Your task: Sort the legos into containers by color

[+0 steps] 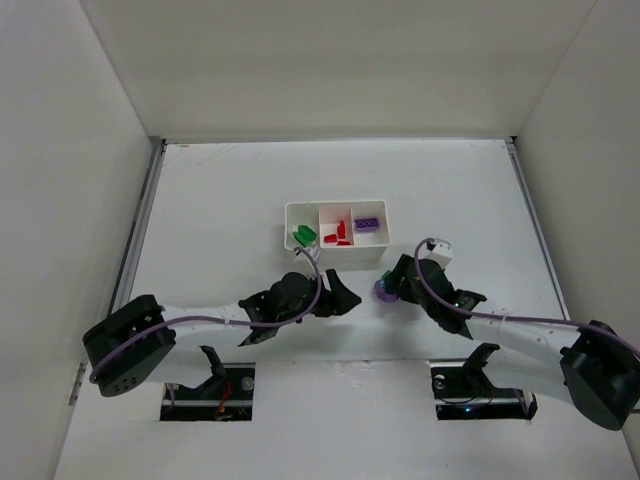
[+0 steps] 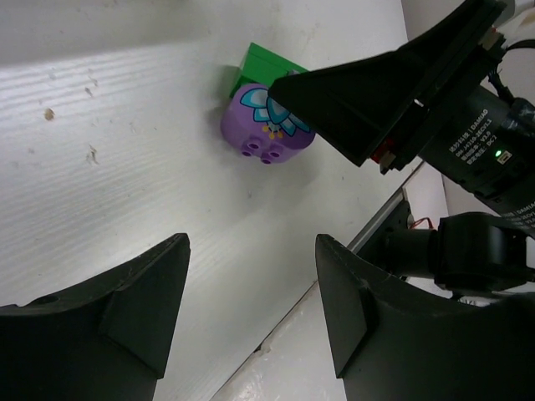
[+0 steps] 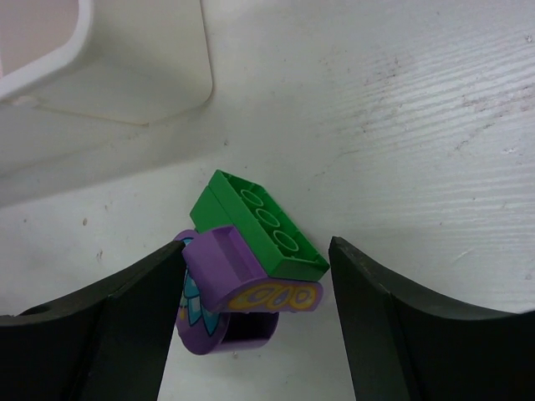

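Right hand (image 3: pixel 257 246) astride purple piece (image 3: pixel 219 263) and green brick (image 3: pixel 261 219), perhaps touching.

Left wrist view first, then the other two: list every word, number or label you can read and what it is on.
Right arm housing: lines of white print, too small and tilted to read.
Purple lego: a printed flower pattern only, no words.
Green lego and tray: no text.
Nothing else legible in any view.

Black-jointed white arms (image 1: pixel 200 308), lilac cables (image 1: pixel 530 319)
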Robot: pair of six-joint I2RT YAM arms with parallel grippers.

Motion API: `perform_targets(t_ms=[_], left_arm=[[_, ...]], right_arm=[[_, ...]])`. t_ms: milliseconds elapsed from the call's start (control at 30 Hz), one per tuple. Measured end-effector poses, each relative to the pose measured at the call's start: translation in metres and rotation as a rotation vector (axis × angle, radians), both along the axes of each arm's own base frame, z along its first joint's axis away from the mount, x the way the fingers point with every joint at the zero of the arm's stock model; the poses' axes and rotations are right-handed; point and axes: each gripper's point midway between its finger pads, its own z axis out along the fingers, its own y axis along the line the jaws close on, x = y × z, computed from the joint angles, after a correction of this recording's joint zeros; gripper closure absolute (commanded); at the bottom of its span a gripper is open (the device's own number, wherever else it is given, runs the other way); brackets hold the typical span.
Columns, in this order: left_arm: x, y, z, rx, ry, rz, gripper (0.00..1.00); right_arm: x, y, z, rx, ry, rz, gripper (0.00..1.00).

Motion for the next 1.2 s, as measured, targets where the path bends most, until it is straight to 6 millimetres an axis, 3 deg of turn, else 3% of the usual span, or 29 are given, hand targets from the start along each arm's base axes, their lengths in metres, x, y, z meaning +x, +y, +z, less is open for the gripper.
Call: perform_targets(t_ms=[200, 400, 567, 700, 833, 967, 1200], left_arm=[[-0.005, -0.013, -0.006, -0.041, 0.044, 0.003, 0.4], [0.004, -0.007, -0.022, -0.114, 0.136, 0.124, 0.39], [0.021, -0.001, -0.037, -0.2, 0.225, 0.254, 0.39], [0.031, -0.009, -0.037, -0.304, 0.269, 0.302, 0.39], [0.035, -0.008, -0.049, -0.335, 0.318, 0.358, 0.41], [0.035, -0.008, -0.032, -0.373, 0.275, 0.361, 0.41], [0.047, 0.004, 0.026, -0.505, 0.145, 0.377, 0.39]], right_arm=[[0.005, 0.001, -0.001, 0.005, -0.008, -0.007, 0.4], [0.01, 0.002, 0.006, 0.014, -0.045, -0.015, 0.41], [0.014, 0.009, 0.027, 0.074, -0.118, -0.006, 0.41], [0.017, 0.021, 0.051, 0.142, -0.19, 0.012, 0.41], [0.023, 0.032, 0.07, 0.188, -0.236, 0.024, 0.41], [0.029, 0.041, 0.079, 0.21, -0.257, 0.028, 0.41], [0.031, 0.047, 0.079, 0.229, -0.259, 0.028, 0.41]])
